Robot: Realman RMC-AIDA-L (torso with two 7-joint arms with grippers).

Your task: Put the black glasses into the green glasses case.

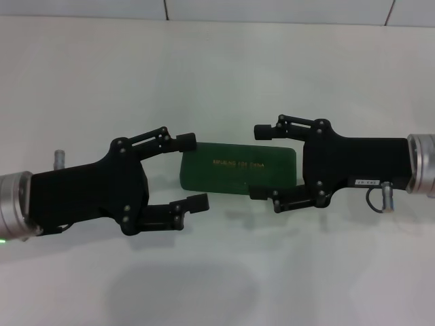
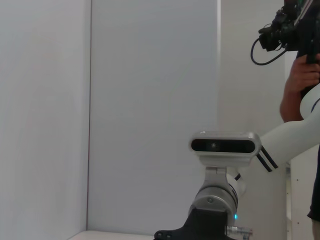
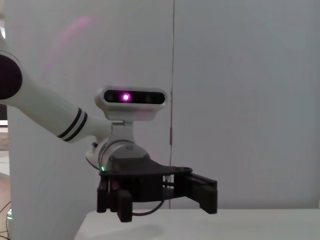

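The green glasses case (image 1: 238, 168) lies shut on the white table (image 1: 217, 81), gold lettering on its lid. My left gripper (image 1: 192, 172) is open, its fingertips either side of the case's left end in the head view. My right gripper (image 1: 262, 162) is open, its fingers spanning the case's right part. I cannot tell how high either gripper is above the table. The black glasses are not in view. The right wrist view shows the left gripper (image 3: 200, 192) from across the table. The left wrist view shows only the base of the right gripper (image 2: 200, 227).
A wall with tile seams (image 1: 165, 9) runs behind the table. In the left wrist view a person holding a camera (image 2: 295, 60) stands at the side. The table's front edge is out of the head view.
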